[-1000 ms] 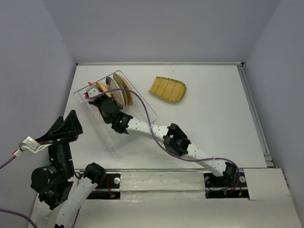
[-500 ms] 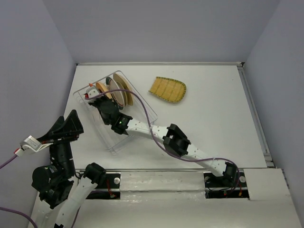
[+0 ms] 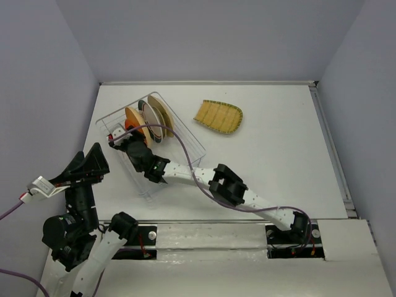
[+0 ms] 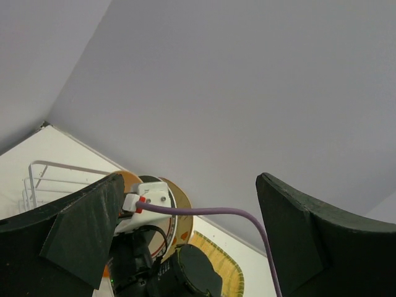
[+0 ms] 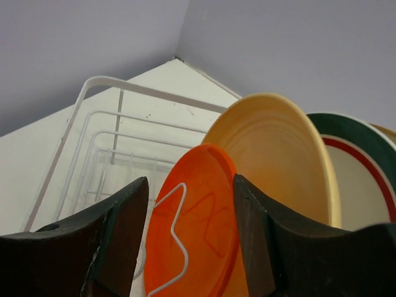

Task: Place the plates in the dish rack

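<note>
The dish rack (image 3: 193, 138) lies at an angle at the table's back left. Standing in it are an orange-red plate (image 5: 198, 229), tan plates (image 5: 278, 154) and a white plate with a striped rim (image 5: 365, 179); they all show from above. My right gripper (image 5: 189, 183) is open inside the rack, a finger on each side of the orange-red plate, whose left face is clear of the finger. A yellow-green fan-shaped plate (image 3: 218, 116) lies flat on the table to the right. My left gripper (image 3: 90, 165) is open and empty, raised at the near left.
The rack's white wire dividers (image 5: 99, 142) stand left of the plates. A purple cable (image 3: 185, 133) arches over the rack from the right wrist. Grey walls close in the table on the left, back and right. In the left wrist view the fan-shaped plate (image 4: 224, 272) shows beyond the right arm.
My right gripper has opened and let go of the orange-red plate, which now stands in the rack. The right wrist has drawn back a little toward the near left. The left arm has hardly moved.
</note>
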